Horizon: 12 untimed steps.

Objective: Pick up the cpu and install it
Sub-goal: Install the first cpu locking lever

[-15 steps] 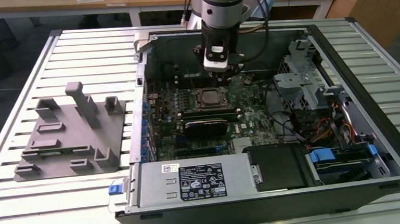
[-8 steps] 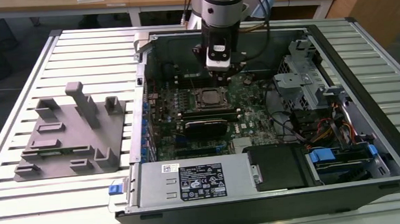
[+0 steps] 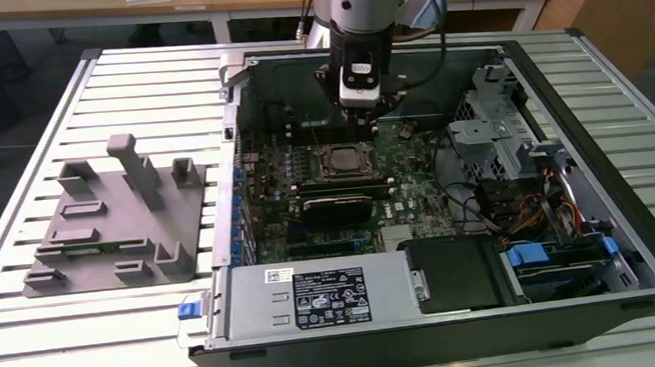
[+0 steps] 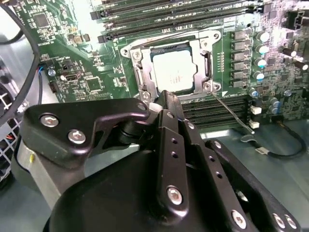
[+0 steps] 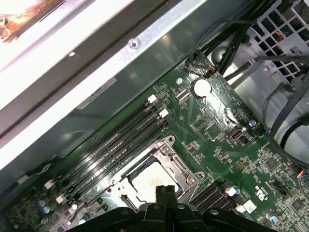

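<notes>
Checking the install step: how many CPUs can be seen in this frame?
1. The cpu sits in the socket frame on the motherboard, just beyond the gripper tip in both wrist views. None lies on the grey tray.

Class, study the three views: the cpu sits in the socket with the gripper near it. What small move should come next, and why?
Probably a short straight lift of the gripper: the cpu already lies flat inside the socket frame, and the jaws look closed with nothing between them.
</notes>
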Available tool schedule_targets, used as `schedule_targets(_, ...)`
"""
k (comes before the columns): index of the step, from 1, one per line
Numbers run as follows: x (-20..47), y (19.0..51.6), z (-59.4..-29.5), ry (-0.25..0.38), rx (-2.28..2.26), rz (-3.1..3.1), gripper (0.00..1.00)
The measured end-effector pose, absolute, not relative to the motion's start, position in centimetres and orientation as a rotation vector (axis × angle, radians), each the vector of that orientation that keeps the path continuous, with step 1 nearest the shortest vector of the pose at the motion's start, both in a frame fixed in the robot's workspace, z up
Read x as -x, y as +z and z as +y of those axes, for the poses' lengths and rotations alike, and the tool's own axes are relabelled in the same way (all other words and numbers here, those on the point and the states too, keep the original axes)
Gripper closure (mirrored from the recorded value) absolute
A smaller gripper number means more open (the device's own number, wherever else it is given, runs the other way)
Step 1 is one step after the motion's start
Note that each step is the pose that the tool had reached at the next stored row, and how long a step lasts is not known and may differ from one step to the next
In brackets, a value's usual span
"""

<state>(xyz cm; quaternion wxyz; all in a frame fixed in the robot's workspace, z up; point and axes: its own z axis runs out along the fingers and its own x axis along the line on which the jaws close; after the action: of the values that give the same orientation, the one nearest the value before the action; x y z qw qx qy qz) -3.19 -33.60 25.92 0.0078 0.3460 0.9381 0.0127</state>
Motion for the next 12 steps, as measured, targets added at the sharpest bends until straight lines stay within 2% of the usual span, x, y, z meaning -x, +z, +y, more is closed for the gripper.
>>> schedule_targets(12,3.22,25.84,-33.61,0.030,-0.867,3.004,0.89)
